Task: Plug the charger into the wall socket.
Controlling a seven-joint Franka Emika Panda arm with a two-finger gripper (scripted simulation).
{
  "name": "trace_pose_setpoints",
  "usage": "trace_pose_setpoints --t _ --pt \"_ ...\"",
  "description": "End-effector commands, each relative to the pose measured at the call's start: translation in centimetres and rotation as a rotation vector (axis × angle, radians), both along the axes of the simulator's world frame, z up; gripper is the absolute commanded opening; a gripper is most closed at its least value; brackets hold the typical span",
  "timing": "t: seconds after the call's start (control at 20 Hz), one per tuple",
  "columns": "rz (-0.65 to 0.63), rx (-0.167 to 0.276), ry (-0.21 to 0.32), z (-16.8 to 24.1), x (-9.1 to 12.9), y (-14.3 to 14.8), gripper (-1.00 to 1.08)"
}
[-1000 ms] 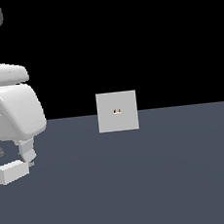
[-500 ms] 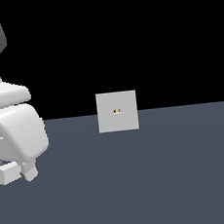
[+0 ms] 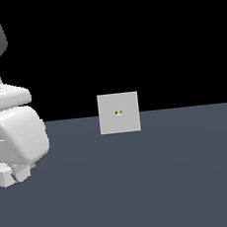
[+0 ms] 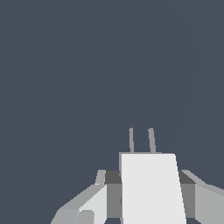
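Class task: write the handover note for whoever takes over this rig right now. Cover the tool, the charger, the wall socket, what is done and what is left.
Tool: down on the floor at the exterior view's left, fingers on either side of the charger; a firm grip cannot be confirmed.
Charger: on the floor between the fingers, its two grey prongs pointing away from the wrist.
Wall socket: upright, far off toward the exterior view's right, its holes empty.
Done: tool is at the charger.
Left: secure the grip, lift, line the prongs up, plug in.

Matt off-white charger (image 4: 151, 188), dull grey prongs (image 4: 141, 140), glossy white hand (image 4: 148, 199), matt floor (image 3: 157, 180)
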State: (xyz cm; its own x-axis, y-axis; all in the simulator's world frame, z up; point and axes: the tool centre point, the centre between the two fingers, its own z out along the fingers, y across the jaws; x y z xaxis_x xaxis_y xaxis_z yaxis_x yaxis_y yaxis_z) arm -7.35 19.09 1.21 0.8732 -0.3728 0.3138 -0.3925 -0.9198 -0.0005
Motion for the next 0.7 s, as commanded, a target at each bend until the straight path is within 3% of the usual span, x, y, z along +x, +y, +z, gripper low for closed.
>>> trace_pose_setpoints --t 0.0,0.3,0.65 --pt "0.001 0.000 0.000 0.0 0.0 0.0 -1.00" --pt "0.018 0.000 0.000 0.4 -0.2 -0.8 -1.00" --pt "0.077 0.000 -0.001 1.6 -0.5 -3.8 -1.00"
